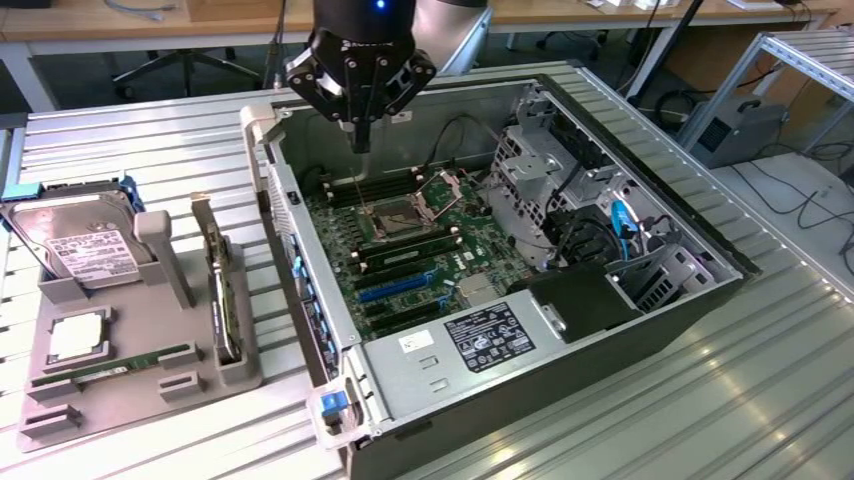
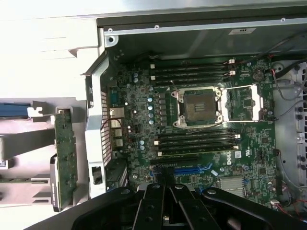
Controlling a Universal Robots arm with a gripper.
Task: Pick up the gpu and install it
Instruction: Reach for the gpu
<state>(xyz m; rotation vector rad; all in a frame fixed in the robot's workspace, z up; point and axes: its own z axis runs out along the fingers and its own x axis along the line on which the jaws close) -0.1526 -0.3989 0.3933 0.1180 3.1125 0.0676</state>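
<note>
The printed motherboard (image 1: 461, 250) is green, its long plastic slot (image 1: 396, 288) blue; the thin gpu card (image 1: 223, 300) dark; the moulded tray (image 1: 114, 402) grey.

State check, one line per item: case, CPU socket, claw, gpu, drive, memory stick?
case: on its side, side panel off
CPU socket: cover flipped open, looks empty
claw: shut, empty, above the case interior
gpu: on edge in the tray, not picked up
hard drive: upright in the tray
memory stick: on edge in the tray
</note>
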